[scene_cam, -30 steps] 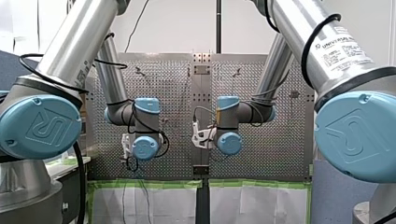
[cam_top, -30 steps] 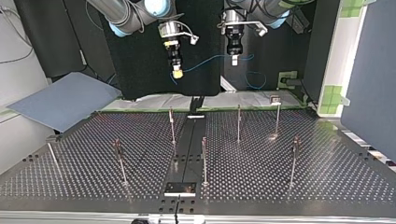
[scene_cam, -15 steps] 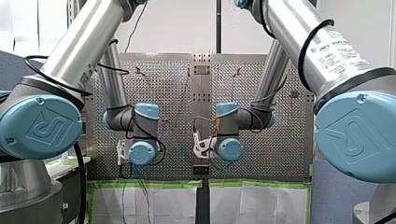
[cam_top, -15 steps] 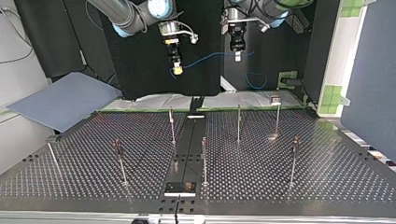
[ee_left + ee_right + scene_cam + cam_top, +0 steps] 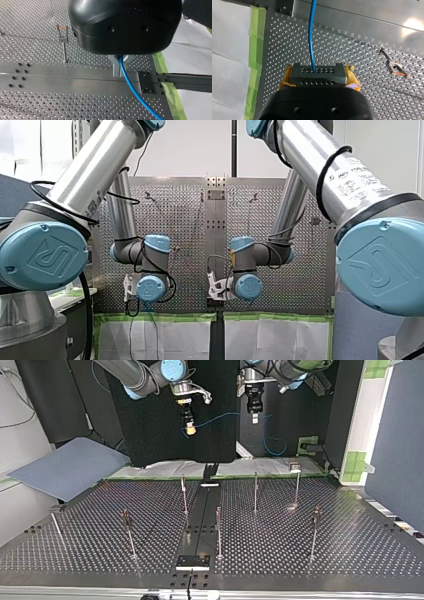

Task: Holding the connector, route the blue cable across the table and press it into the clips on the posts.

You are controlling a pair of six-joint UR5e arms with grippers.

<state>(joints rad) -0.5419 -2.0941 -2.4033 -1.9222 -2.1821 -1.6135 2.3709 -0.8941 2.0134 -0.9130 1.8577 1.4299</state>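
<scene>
The blue cable (image 5: pixel 312 37) hangs high above the posts (image 5: pixel 184 495) on the desk (image 5: pixel 325 545).
My right hand (image 5: pixel 318 74) clamps the connector (image 5: pixel 317 78); my left hand (image 5: pixel 119 65) pinches the cable further along, so it spans left-right between them.

We see a vivid blue cable (image 5: pixel 312 37) running from a black connector (image 5: pixel 317 75) patterned with two rows of small holes. Our right gripper (image 5: pixel 318 72) wears yellow pads (image 5: pixel 284 80). The table (image 5: pixel 325 550) is silver, dotted evenly with dark holes, edged by green tape (image 5: pixel 257 37) and white paper (image 5: pixel 229 50).
</scene>
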